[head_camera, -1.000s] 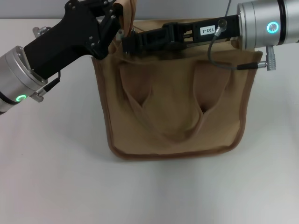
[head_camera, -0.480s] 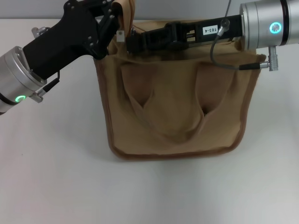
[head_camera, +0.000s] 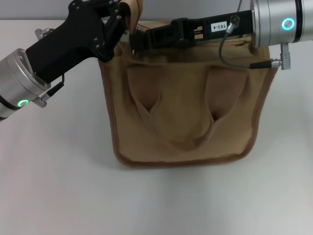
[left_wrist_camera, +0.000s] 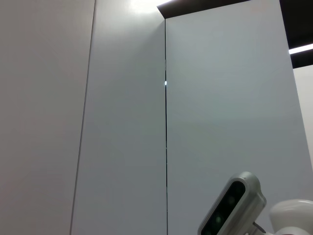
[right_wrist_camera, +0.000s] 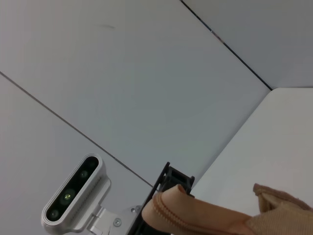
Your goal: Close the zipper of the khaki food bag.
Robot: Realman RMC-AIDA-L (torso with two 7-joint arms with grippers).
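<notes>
The khaki food bag [head_camera: 186, 112] stands upright on the white table, with its flat handles [head_camera: 171, 139] hanging down its front. My left gripper [head_camera: 124, 22] is at the bag's top left corner, shut on the tan side strap [head_camera: 131, 9]. The strap also shows in the right wrist view [right_wrist_camera: 205, 218]. My right gripper [head_camera: 138, 36] reaches from the right along the bag's top edge. Its narrow jaws are part open at the left end, beside a small silver pull tab [head_camera: 133, 31]. The right arm hides most of the zipper line.
The white table [head_camera: 58, 186] lies bare in front of the bag and to its left. The right arm's cable [head_camera: 234, 66] hangs over the bag's upper right. The left wrist view shows only wall panels and the right arm's wrist camera [left_wrist_camera: 230, 210].
My right gripper has risen a little. The left gripper has kept hold of the strap.
</notes>
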